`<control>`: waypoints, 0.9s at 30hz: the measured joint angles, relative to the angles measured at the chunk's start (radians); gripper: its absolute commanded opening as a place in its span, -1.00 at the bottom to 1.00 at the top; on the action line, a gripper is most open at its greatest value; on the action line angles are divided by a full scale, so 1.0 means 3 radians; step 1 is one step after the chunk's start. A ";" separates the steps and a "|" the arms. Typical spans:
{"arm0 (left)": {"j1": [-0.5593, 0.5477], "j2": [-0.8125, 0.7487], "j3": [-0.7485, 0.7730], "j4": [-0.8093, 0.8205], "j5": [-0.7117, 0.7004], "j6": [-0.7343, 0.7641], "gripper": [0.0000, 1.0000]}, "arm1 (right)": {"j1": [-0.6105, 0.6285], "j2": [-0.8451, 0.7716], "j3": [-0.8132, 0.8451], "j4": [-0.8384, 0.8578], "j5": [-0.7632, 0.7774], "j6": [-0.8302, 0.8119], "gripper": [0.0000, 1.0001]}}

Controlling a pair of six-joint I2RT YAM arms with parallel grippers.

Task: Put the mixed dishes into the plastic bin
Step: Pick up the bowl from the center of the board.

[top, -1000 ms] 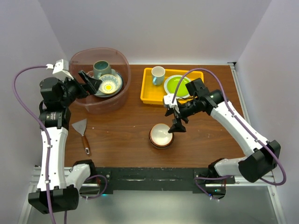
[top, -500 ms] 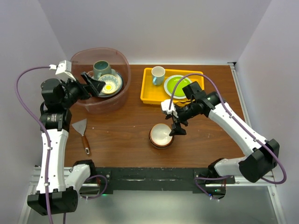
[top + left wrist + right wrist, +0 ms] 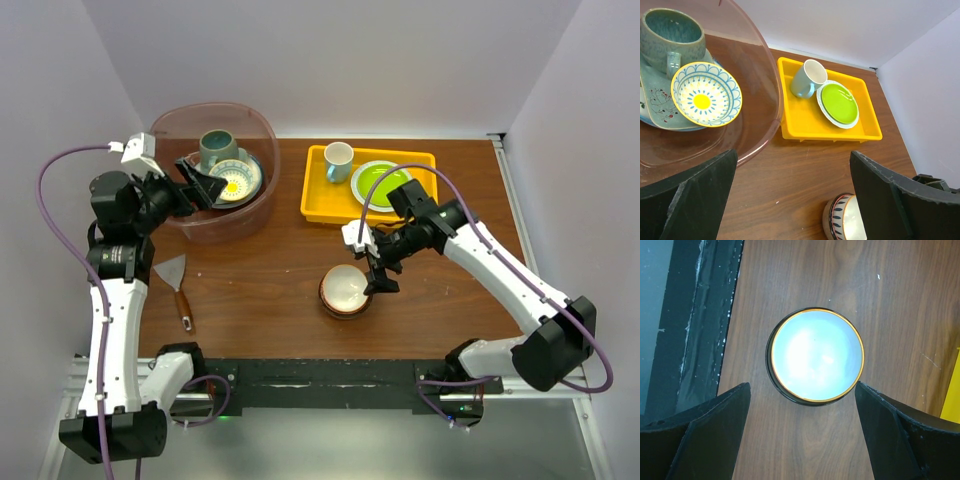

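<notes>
Brown wood-grain bench (image 3: 260,280) carries everything you see here. At its far-left corner stands the plastic bin (image 3: 230,228), the biggest thing on it, with a teal mug (image 3: 216,148) upright at its back, a pale green divided tray (image 3: 655,100) lying under the mug, and a patterned bowl (image 3: 234,180) with a yellow centre resting tilted on that tray. To the right of the bin, apart from it, your yellow tray (image 3: 322,200) holds a lime-green plate (image 3: 378,183) and a white cup (image 3: 338,160) just beside it. Of the 2 arms, your left fingers (image 3: 205,182) hang over the bin, spread as wide as they go and holding nothing. Your right fingers (image 3: 378,270) hover above the striped bowl (image 3: 345,290), which sits upright on the bare bench near the front middle, well apart from the bin; they are spread wide to either side of it, gripping nothing and not touching its gold rim. Smallest, a scraper (image 3: 175,280) lies flat on the bench in front of the bin.
</notes>
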 measured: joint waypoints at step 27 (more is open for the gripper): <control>0.0000 -0.0074 -0.0066 -0.0001 0.0001 0.0001 1.00 | 0.0090 0.0010 -0.0183 0.0216 0.0254 0.0051 0.79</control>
